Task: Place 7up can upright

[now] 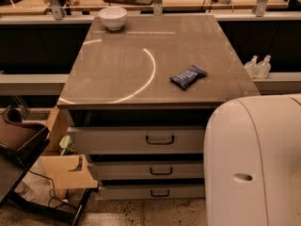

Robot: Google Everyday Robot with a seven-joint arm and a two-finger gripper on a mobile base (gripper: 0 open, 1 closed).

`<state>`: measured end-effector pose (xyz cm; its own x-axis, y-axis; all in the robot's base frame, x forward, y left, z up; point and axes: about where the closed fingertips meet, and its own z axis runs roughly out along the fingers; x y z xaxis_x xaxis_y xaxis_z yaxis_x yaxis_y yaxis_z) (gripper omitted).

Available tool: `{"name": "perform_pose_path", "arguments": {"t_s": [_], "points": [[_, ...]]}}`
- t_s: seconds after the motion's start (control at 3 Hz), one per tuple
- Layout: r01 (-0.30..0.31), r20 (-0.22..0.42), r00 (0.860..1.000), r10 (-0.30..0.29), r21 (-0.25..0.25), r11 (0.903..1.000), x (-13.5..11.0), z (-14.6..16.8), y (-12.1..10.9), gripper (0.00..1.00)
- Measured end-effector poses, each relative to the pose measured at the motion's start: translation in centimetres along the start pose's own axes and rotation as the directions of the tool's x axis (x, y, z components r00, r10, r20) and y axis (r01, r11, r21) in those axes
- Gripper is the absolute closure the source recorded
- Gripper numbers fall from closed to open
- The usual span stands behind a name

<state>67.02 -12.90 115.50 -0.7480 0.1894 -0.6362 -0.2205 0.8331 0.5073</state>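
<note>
Claw is staying out of the camera view, so its state cannot be told. Only a large white rounded robot shell [254, 164] is filling the lower right corner. The 7up can is not showing anywhere either, so where it is lying relative to the claw cannot be told, and no place here can be fixed against the claw.

One grey counter [122, 79] is taking up the middle of the view, with a curved streak of light running across its top. One dark blue snack packet [188, 76] is lying flat on it, toward the side nearest the white shell. One white bowl [113, 18] is standing at the far corner, well apart from the packet; what it is holding cannot be seen.

Three drawers are stacking under the counter top, each with one dark handle: top [160, 139], middle [161, 171], bottom [160, 192]. Their contents are hidden. Two small clear bottles [257, 66] are standing together on a ledge beside the counter. One cardboard box [66, 166] is sitting on the floor at the opposite side.
</note>
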Motion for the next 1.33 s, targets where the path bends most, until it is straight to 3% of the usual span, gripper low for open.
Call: {"name": "perform_pose_path", "arguments": {"t_s": [0.33,0.67,1.33], "points": [[0.032,0.006,0.999,-0.032,0.012,0.9994,-0.2,-0.2,0.7,1.0],[0.117,0.049,0.992,-0.118,0.032,0.9926,-1.0,-1.4,2.1,1.0],[0.163,0.065,0.984,-0.168,0.082,0.9833,-1.3,-2.9,2.9,1.0]]}}
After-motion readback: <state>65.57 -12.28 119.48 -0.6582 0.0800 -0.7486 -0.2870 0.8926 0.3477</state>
